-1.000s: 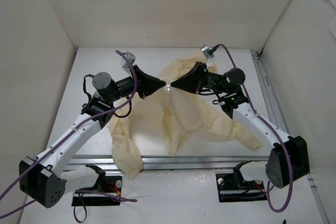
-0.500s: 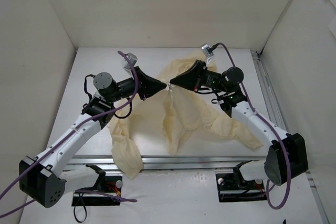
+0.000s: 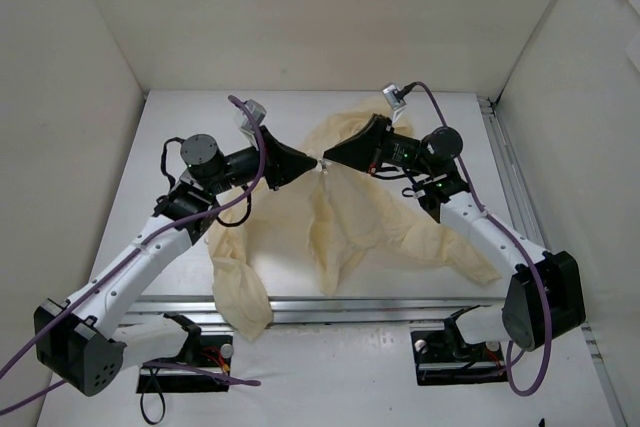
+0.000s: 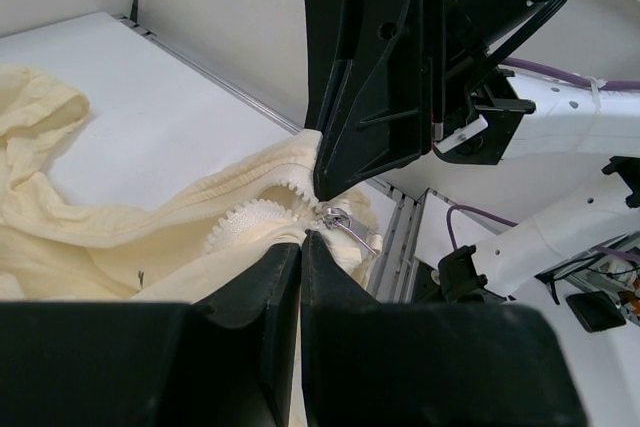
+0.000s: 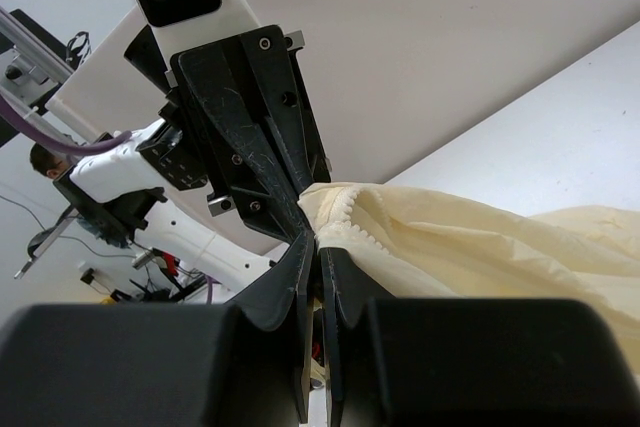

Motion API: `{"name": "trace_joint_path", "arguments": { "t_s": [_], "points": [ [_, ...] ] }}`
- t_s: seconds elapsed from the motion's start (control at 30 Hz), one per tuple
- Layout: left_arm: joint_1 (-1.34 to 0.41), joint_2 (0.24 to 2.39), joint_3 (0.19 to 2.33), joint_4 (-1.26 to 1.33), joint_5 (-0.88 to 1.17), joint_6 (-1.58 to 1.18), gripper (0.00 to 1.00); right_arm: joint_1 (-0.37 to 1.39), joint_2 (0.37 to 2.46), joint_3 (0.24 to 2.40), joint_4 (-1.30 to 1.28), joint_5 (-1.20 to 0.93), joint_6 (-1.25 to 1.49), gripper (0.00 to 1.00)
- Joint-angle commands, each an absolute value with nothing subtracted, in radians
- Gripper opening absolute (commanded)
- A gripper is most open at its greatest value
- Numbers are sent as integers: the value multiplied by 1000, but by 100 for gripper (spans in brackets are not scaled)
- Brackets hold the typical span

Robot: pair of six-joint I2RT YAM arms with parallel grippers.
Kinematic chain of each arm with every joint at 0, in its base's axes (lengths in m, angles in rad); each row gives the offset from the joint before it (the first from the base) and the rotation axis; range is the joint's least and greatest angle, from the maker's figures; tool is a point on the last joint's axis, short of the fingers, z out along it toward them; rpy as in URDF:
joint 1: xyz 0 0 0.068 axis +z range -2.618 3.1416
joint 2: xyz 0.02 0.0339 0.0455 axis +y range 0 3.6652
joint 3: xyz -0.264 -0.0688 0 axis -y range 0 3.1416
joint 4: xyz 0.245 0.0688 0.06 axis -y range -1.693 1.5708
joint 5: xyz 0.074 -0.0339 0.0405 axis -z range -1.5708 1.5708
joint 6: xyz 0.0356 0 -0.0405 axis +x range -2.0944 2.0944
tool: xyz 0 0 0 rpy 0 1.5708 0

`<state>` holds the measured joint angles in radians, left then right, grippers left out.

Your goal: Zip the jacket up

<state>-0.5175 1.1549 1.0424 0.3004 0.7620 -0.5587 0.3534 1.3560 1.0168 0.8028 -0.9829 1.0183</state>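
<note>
While the jacket [image 3: 350, 227] is lying spread mid-frame on the table [image 3: 200, 117], left gripper [image 3: 312, 161] and right gripper [image 3: 327, 160] are both pinching its raised zipper edge, tip to tip by the slider [image 4: 336, 217], so zipping is seemingly mid-step and probably calling next for the left gripper to open and let go.

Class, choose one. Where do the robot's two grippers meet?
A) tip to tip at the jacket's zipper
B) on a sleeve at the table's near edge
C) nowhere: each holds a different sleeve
A: the left gripper and right gripper pinch the jacket tip to tip, right at its zipper teeth.
</note>
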Motion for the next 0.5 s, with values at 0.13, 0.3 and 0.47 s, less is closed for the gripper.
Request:
{"name": "trace_joint_path", "arguments": {
  "t_s": [0.13, 0.3, 0.47],
  "points": [
    [-534, 1166, 1095, 359, 796, -569, 2, 368, 1344, 1005, 891, -922, 989, 0],
    [-534, 1158, 1083, 379, 778, -601, 5, 410, 1330, 986, 894, -830, 957, 0],
    [-534, 1143, 1109, 325, 733, -580, 15, 423, 1318, 973, 896, -798, 933, 0]
  ]
}}
